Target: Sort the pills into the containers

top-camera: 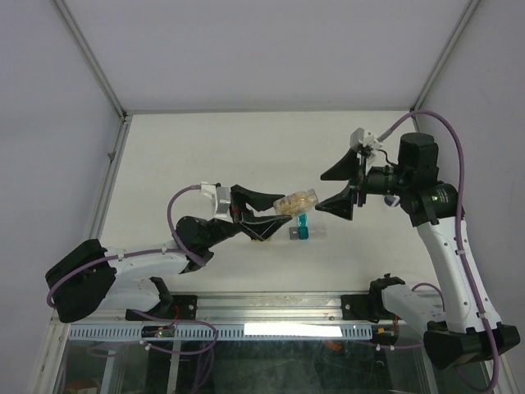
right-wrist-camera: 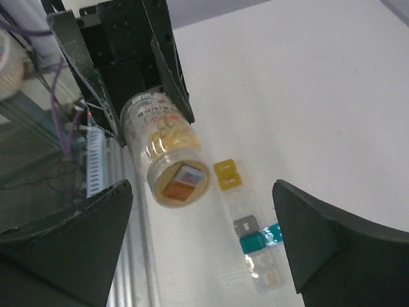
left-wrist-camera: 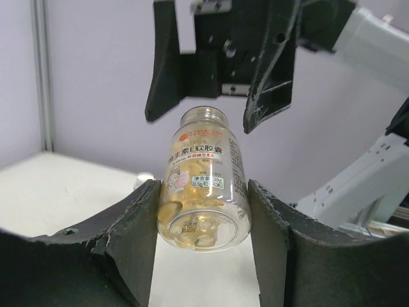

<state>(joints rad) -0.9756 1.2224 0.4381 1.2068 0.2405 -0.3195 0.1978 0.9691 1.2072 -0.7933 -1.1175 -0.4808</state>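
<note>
- The white table (top-camera: 246,148) carries both arms, whose grippers face each other above its middle.
- The right gripper (top-camera: 321,192) has its fingers spread wide and grips nothing. In the left wrist view its two fingers stand on either side of the bottle's threaded neck, and whether they touch it cannot be told.
- The left gripper (left-wrist-camera: 203,188) is clamped on the sides of a clear bottle (left-wrist-camera: 203,185), lifted off the table with its neck pointing towards the right gripper.
- The containers (right-wrist-camera: 252,224) lie in a short row on the table, under and just beside the raised bottle: the yellow box (right-wrist-camera: 227,174) at one end, the teal box (right-wrist-camera: 261,240) further along.
- Yellow pills (left-wrist-camera: 192,220) sit inside the bottle.
</note>
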